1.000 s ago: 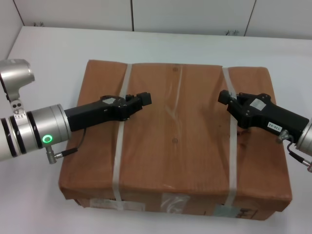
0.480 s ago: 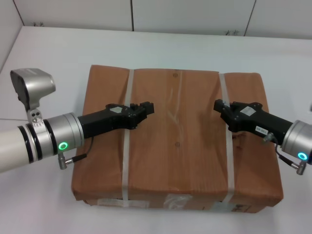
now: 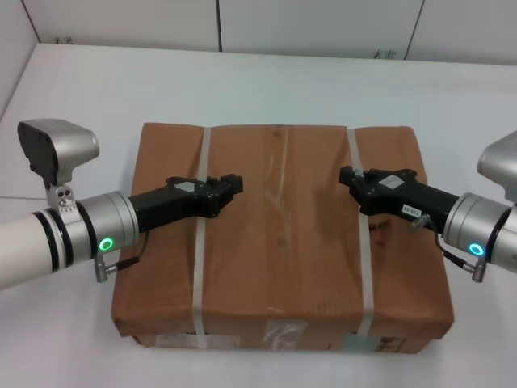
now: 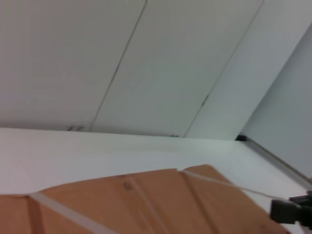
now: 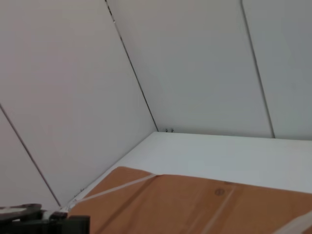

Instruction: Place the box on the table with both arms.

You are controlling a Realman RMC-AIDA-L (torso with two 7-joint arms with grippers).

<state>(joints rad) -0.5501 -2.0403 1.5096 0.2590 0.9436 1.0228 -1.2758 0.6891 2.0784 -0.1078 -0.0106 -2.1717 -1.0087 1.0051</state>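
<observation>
The brown paper-wrapped box (image 3: 283,250) lies flat over the white table (image 3: 283,81), with white labels (image 3: 283,333) on its near edge. I cannot tell if its underside touches the table. My left gripper (image 3: 230,184) reaches in from the left, crosses the left strap (image 3: 197,267) and is closed on it. My right gripper (image 3: 347,175) reaches in from the right and is closed on the right strap (image 3: 361,267). The left wrist view shows the box top (image 4: 146,204) and the right gripper (image 4: 292,212) farther off. The right wrist view shows the box top (image 5: 204,200) and the left gripper (image 5: 48,224).
White wall panels (image 3: 323,24) rise behind the table's far edge. A side wall (image 3: 12,48) stands at the far left. Bare tabletop lies beyond the box and on both sides of it.
The box and both grippers have sunk away from the head camera, so the box looks smaller. It has also shifted slightly left. Both grippers keep their hold on the straps.
</observation>
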